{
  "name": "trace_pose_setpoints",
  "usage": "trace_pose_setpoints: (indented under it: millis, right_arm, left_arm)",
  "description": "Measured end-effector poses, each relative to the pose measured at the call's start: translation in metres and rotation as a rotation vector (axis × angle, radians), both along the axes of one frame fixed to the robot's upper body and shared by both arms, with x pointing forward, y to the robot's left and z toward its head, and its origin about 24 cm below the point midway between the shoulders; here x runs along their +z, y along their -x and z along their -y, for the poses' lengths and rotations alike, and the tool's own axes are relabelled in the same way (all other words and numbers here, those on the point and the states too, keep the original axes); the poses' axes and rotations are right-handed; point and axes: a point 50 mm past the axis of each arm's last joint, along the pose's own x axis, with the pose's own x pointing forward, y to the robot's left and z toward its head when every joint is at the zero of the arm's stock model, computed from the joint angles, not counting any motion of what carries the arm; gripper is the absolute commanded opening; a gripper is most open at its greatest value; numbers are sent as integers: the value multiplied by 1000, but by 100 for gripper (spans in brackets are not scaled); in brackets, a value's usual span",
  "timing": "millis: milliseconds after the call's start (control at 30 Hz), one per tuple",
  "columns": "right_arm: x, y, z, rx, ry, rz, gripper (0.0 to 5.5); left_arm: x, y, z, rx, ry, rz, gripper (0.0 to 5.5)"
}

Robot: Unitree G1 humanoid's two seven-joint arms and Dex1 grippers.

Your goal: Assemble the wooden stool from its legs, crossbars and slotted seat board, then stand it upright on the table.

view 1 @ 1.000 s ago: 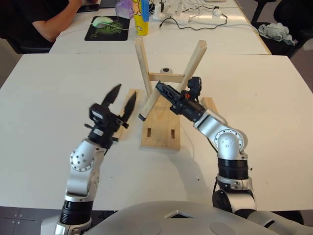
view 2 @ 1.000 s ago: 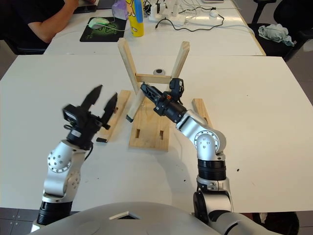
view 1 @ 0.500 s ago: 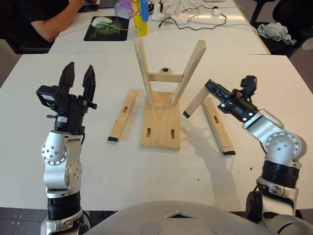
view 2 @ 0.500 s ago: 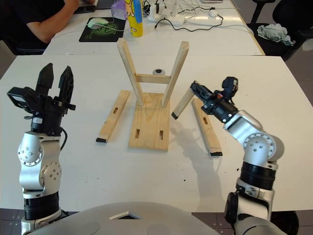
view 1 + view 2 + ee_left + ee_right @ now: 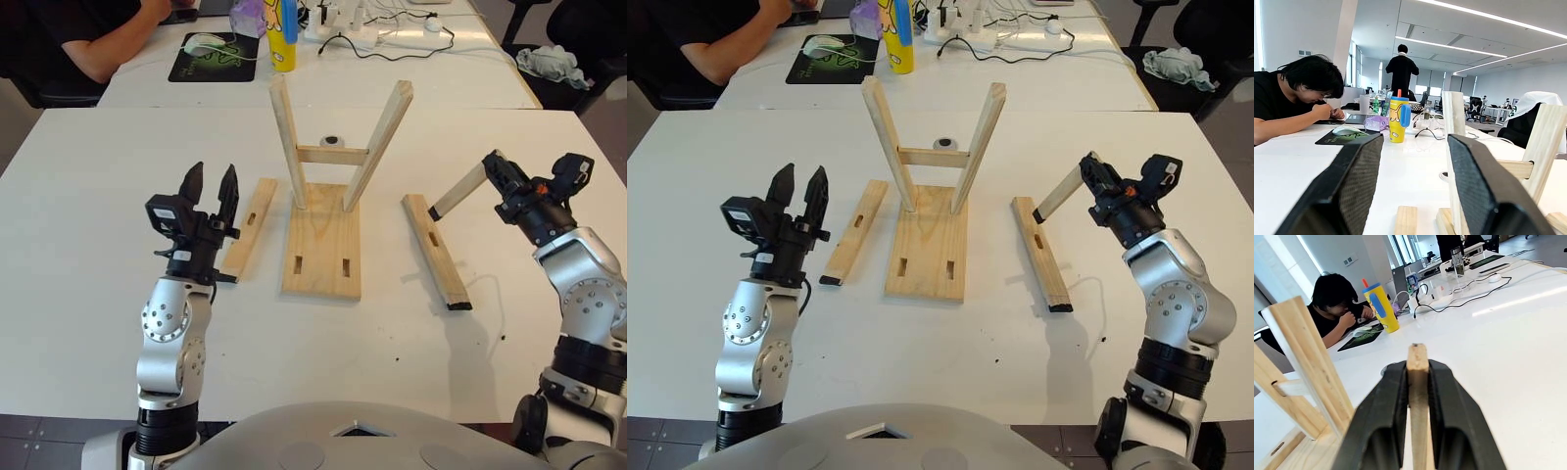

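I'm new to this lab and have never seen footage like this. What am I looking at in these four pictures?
This is a humanoid robot with two arms, each ending in a two-finger gripper. Two pictures come from the camera on its head, looking down over the white table; the other two come from cameras on its wrists. On the table lies the slotted seat board, with two upright legs standing in it, joined by a crossbar. The left loose leg and right loose leg lie flat beside the board. The left gripper is open, above the table. The right gripper, raised, is shut on a short wooden bar.
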Motion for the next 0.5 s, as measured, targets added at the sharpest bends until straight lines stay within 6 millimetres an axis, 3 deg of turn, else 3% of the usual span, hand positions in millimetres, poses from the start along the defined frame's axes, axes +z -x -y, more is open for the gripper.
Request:
trace_pose_setpoints:
  millis: [167,500]
  right_arm:
    - [-10,13,-5,5,11,-28,43]
    - [-14,11,-3,-15,20,-33,43]
  left_arm:
    - [-1,0,1,6,-3,-7,242]
    - [-7,4,0,15,-1,-36,242]
